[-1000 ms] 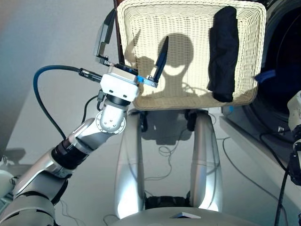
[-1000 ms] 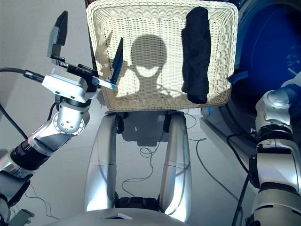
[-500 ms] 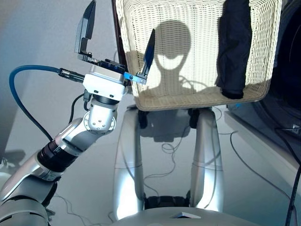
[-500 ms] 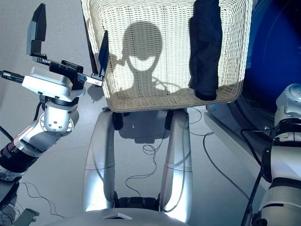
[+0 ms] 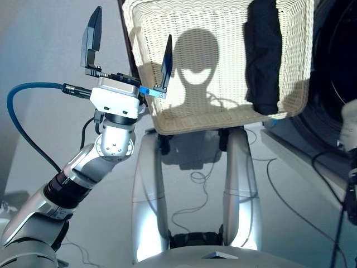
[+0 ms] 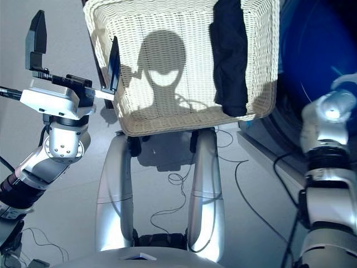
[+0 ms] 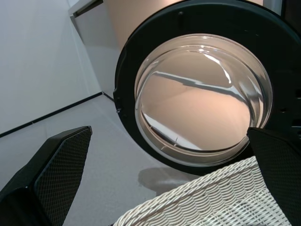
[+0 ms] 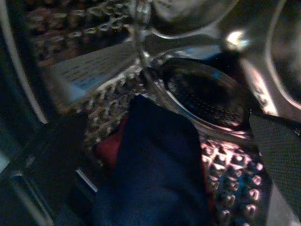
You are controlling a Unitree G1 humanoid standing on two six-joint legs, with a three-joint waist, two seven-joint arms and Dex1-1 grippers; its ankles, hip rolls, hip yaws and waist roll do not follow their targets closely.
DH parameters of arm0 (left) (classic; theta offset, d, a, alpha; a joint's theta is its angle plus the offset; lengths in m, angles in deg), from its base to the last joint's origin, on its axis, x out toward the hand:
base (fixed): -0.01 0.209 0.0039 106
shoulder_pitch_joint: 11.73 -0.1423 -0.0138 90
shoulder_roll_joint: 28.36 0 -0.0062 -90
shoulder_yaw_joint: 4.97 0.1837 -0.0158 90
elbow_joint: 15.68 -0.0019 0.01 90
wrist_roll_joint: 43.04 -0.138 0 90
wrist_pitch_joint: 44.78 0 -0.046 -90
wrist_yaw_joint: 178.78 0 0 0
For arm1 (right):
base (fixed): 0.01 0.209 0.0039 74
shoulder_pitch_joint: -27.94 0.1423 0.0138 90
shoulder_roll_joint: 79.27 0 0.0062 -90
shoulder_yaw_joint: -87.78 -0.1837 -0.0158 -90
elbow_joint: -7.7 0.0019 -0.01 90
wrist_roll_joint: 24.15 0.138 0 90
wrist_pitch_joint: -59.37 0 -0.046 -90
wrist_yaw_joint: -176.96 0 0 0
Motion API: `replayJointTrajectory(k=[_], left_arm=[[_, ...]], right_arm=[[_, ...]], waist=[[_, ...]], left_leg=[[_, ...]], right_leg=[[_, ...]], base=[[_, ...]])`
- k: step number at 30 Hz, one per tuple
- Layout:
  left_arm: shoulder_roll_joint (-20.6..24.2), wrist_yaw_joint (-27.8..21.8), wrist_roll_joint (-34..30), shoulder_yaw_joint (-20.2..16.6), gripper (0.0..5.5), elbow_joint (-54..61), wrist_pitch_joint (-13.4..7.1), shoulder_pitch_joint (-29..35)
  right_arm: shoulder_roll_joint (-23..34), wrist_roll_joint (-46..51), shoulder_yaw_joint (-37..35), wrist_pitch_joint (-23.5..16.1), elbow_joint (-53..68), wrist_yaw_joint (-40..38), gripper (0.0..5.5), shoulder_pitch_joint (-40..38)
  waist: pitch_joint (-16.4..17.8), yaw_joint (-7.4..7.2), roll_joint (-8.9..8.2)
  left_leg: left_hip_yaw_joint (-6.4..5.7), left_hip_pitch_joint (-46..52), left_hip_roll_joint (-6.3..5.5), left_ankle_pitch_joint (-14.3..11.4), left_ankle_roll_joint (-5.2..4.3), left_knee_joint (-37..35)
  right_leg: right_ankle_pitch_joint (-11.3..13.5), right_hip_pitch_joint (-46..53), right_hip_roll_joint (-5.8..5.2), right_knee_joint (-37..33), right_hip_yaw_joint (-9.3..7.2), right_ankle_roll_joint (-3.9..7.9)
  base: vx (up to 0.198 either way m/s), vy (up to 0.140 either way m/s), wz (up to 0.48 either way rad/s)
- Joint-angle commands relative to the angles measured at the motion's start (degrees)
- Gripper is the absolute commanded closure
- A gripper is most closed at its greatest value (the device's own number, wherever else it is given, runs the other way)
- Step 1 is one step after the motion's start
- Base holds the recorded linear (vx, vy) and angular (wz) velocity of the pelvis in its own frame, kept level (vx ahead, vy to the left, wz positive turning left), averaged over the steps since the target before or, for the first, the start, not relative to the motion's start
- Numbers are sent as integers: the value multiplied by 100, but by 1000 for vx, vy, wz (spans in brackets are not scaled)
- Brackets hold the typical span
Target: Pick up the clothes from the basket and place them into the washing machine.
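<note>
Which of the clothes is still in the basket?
The black one, lying along the basket's right side. The navy and red ones already lie in the drum.

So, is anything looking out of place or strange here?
Nothing stands out. One black garment lies in the basket on the right side. In the drum of the washing machine, a navy garment lies over a red one. The left gripper has open jaws beside the basket's left rim.

Cream woven basket (image 5: 217, 111), black garment (image 5: 262, 56), navy cloth (image 8: 160, 174) over seemingly red cloth (image 8: 109, 146), perforated steel drum (image 8: 221, 174)
</note>
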Motion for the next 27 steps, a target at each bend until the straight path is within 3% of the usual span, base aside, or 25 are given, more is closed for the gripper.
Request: replayJointTrajectory(k=[1,7,14,23,27], left_arm=[[-99,23,-87,-138,0,466,-192,-177],[-127,-188,-201,-41,0,318,-169,-181],[-156,-441,-160,116,0,168,-286,-49],[-294,-819,384,268,0,195,-567,175],[-392,-820,428,297,0,119,-517,136]], right_arm=[[-518,-1071,384,-728,1506,427,0,-717],[-726,-1789,1484,-335,2112,1102,0,-751],[-754,-1703,2388,85,1797,1766,0,-263],[-928,-1389,3101,549,-237,2225,0,1207],[-1014,-1387,2998,673,-1055,2152,0,1611]], waist=[[-97,-51,-170],[-97,-20,-162],[-97,57,-172],[-97,269,-52],[-97,330,32]], left_leg=[[-165,520,189,15,-432,-485],[-92,914,189,148,-425,-875],[-92,1473,161,336,-437,-1417],[-112,1689,130,333,-463,-1451],[-116,1646,137,309,-474,-1398]], right_leg=[[187,272,2,-629,-36,57],[327,648,-7,-1007,-73,53],[565,1245,4,-1592,-107,66],[542,1465,-9,-1636,-109,36],[482,1399,-21,-1541,-130,24]], base=[[0,0,0],[0,0,0],[0,0,0],[0,0,0],[0,0,0]])
